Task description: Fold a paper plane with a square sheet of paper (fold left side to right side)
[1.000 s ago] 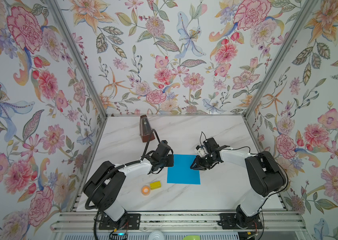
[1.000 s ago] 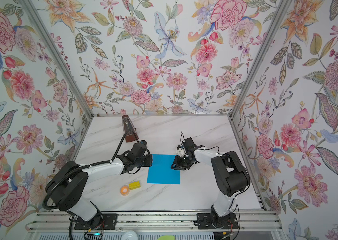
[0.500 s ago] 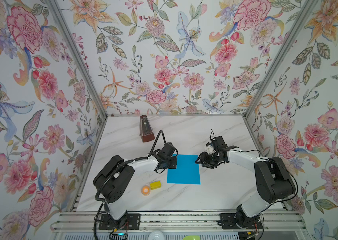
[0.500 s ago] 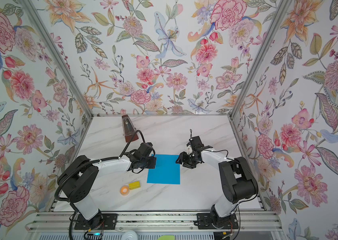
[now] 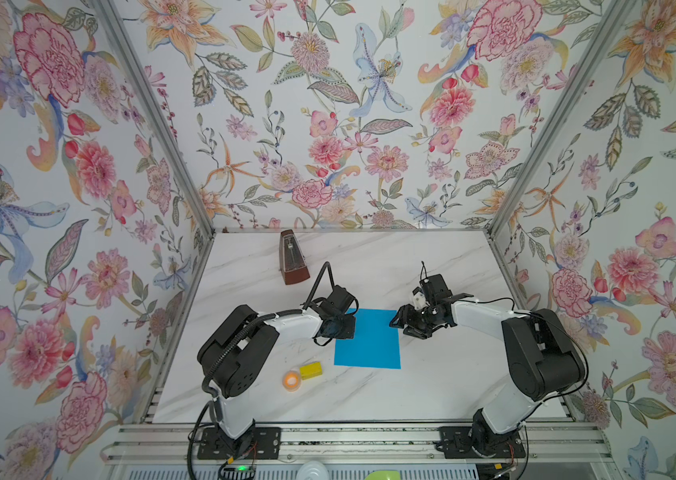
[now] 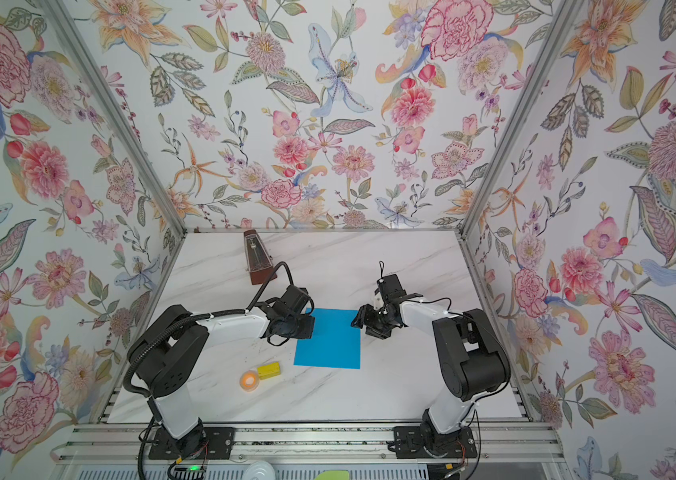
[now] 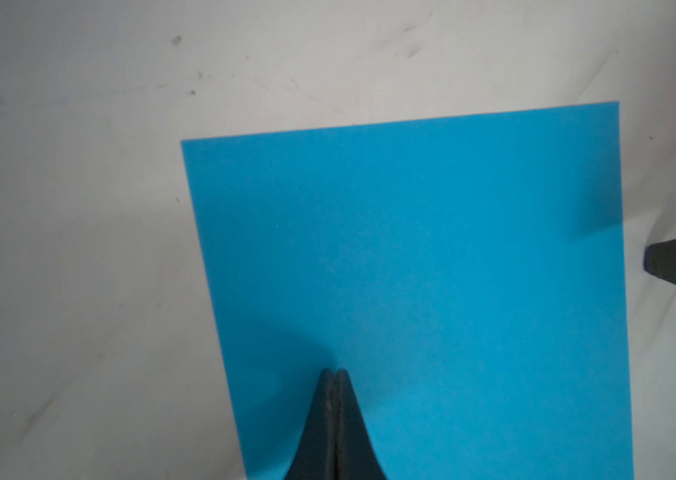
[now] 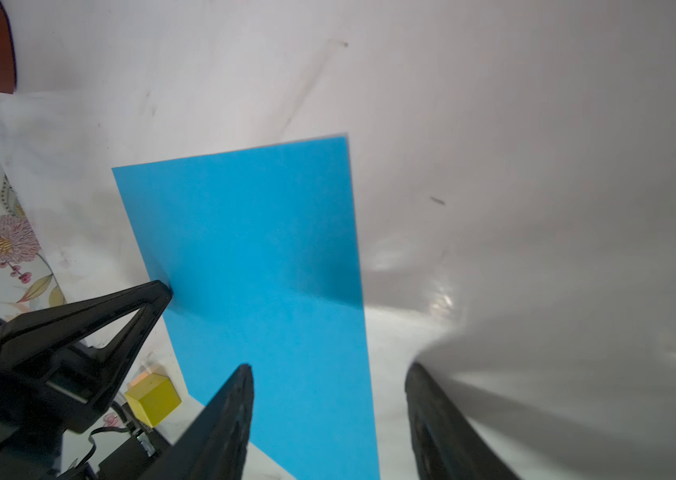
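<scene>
One bright blue square sheet of paper [image 5: 369, 340] [image 6: 330, 340] lies flat and open near the middle of the white marble tabletop [image 5: 432, 386], showing no crease in either wrist view [image 7: 411, 270] [image 8: 253, 249].

Two black parallel grippers are at it, one on each side. The left gripper [image 5: 351, 328] [image 6: 309, 326] has its two jaws pressed tight together with nothing between them. Its tip [image 7: 334, 374] is down on the sheet just inside the left edge, and the right wrist view shows it meeting the paper at that edge [image 8: 166, 291]. The right gripper [image 5: 398, 326] [image 6: 357, 322] stands with its jaws spread and grasps nothing. In its own wrist view [image 8: 328, 370] one finger is over the paper and the other over bare table, straddling the right edge near the far corner.

Three other things stand on the table, one of each. A small yellow block [image 5: 310, 370] and a small orange tape roll [image 5: 291, 380] sit just beside each other, near the sheet's near-left corner. A brown pyramid-shaped metronome [image 5: 294, 257] stands upright, well apart towards the back.
</scene>
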